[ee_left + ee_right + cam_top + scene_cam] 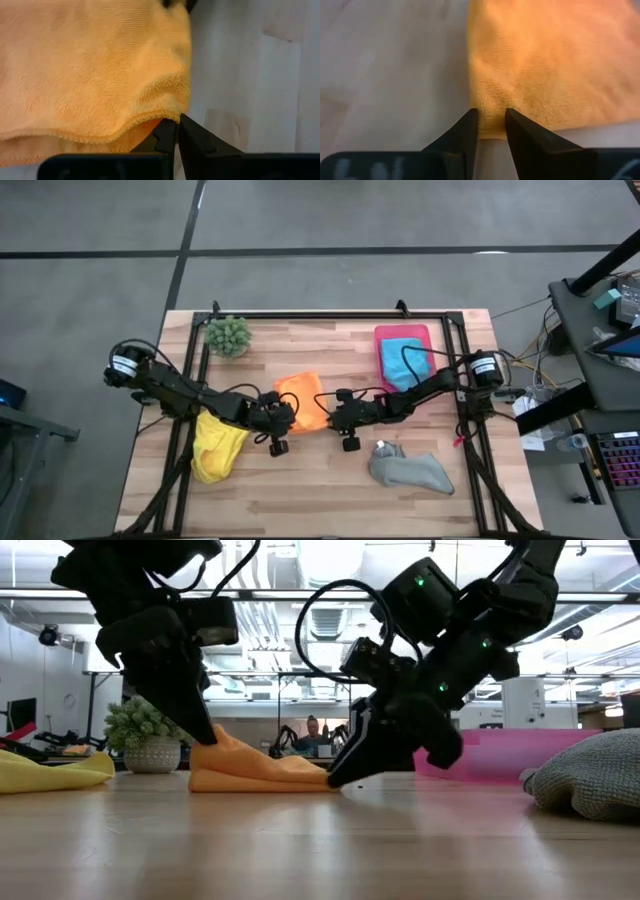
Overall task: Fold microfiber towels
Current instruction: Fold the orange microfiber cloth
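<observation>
High view: orange towel [303,401] at table centre, left gripper [279,420] pinched shut on its 7 o'clock corner, right gripper [338,418] straddling the 5 o'clock corner, not yet clamped; should lift both evenly.

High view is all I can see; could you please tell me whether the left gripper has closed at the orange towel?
Observer: Yes. Its wrist view shows the left gripper shut, tips meeting right at a corner of the orange towel. I can't tell whether cloth is caught.
Operator: And the right gripper, please?
Observer: The right gripper is narrowly open, its fingers straddling another corner of the towel.
Operator: Is the towel off the table?
Observer: No. The low view shows it lying on the table.
</observation>
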